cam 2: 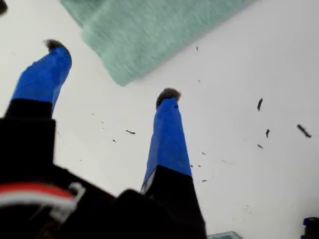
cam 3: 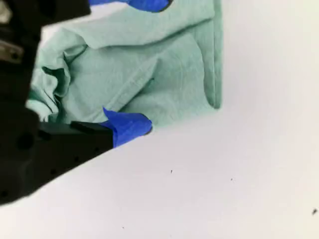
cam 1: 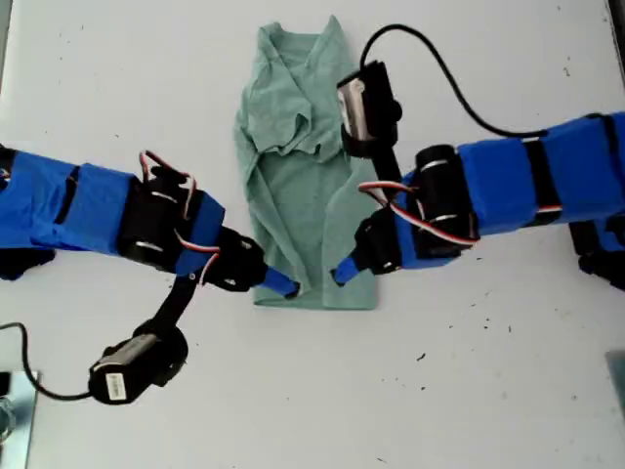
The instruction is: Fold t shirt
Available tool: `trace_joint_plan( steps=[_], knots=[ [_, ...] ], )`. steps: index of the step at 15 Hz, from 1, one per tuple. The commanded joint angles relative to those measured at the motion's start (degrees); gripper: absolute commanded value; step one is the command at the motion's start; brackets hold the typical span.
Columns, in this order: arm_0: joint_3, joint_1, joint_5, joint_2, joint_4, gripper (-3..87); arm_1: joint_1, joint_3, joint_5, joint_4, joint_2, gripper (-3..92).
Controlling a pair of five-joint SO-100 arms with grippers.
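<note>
Mint-green t shirt (cam 1: 298, 186) lies lengthwise mid-table (cam 1: 488, 391) in the exterior view, bunched at its top. My first gripper (cam 1: 281, 285) meets its lower left corner there, and my second gripper (cam 1: 342, 274) hovers over its lower right part. In the first wrist view, my first gripper (cam 2: 111, 70) is spread, empty, the shirt corner ahead. In the second wrist view, my second gripper (cam 3: 148, 64) is spread wide across the cloth.

You'll find my first gripper (cam 1: 279, 284) on the arm reaching in from the exterior view's left, forearm nearly level, wrist angled down towards that view's right. Its jaws stand wide apart in the first wrist view, both blue fingertips (cam 2: 168, 97) low and nothing between them. My second gripper (cam 1: 343, 275) comes in from the exterior view's right, wrist bent down towards that view's left. Jaws spread here too: one fingertip (cam 3: 130, 124) shows whole, the other is cut off by the frame edge.
</note>
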Motion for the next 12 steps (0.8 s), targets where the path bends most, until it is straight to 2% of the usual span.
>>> trace_joint_plan(
  steps=[1, 3, 4, 6, 7, 8, 10, 12],
  knots=[
    [-1.14, -1.85, 0.35, -4.92, -3.08, 34.7, -1.05, -3.34, 1.58, -3.52, -3.78, 34.1],
    [-1.14, -3.08, -0.35, -12.48, -5.36, 33.0, -1.32, -2.02, 3.25, -7.56, -9.84, 34.3],
    [-1.23, -3.87, -0.62, -16.00, -6.59, 26.5, -1.67, -1.76, 3.69, -10.20, -13.36, 34.0],
    [-2.20, -2.90, -0.79, -20.13, -7.56, 10.0, -2.99, -2.55, 4.48, -13.01, -21.01, 25.0],
    [-2.20, -2.11, -0.70, -20.39, -7.73, 0.4, -4.04, -2.99, 6.33, -12.83, -22.41, 11.5],
    [-2.64, -1.14, -0.44, -19.51, -7.65, -0.2, -4.75, -3.08, 6.59, -12.66, -22.06, 0.6],
    [-5.01, 1.76, 0.44, -16.44, -6.68, -0.2, -5.45, -5.98, 3.52, -11.07, -19.69, -0.5],
    [-13.01, 5.45, 2.46, -16.00, -2.29, -0.2, -6.15, -7.73, 0.70, -9.23, -14.41, -0.5]
  ],
)
